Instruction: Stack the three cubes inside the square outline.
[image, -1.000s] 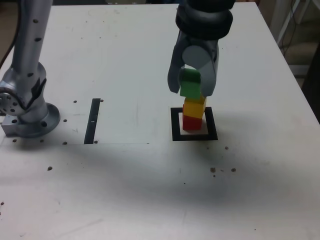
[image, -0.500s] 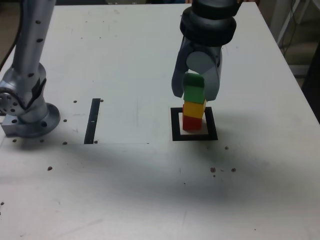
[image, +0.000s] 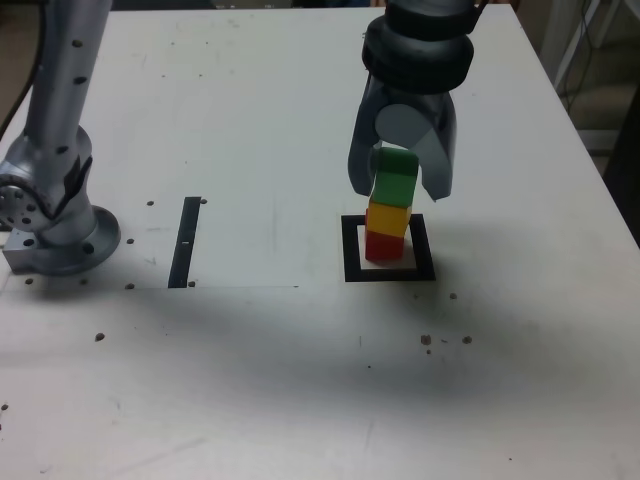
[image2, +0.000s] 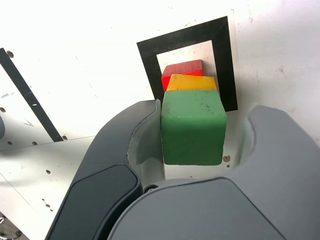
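Gripper (image: 402, 185) jaws have parted from green cube (image: 393, 180) atop stack.

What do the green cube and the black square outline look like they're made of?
Green cube: probably painted wood or hard plastic; matte, with rounded edges and small scuff specks on the face toward the wrist camera. Square outline: looks like flat matte black tape or printed paper around a pale centre, with no visible thickness; which of the two I cannot tell.

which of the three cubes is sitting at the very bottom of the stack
The red cube. It rests inside the square outline, with the yellow cube on it and the green cube on top.
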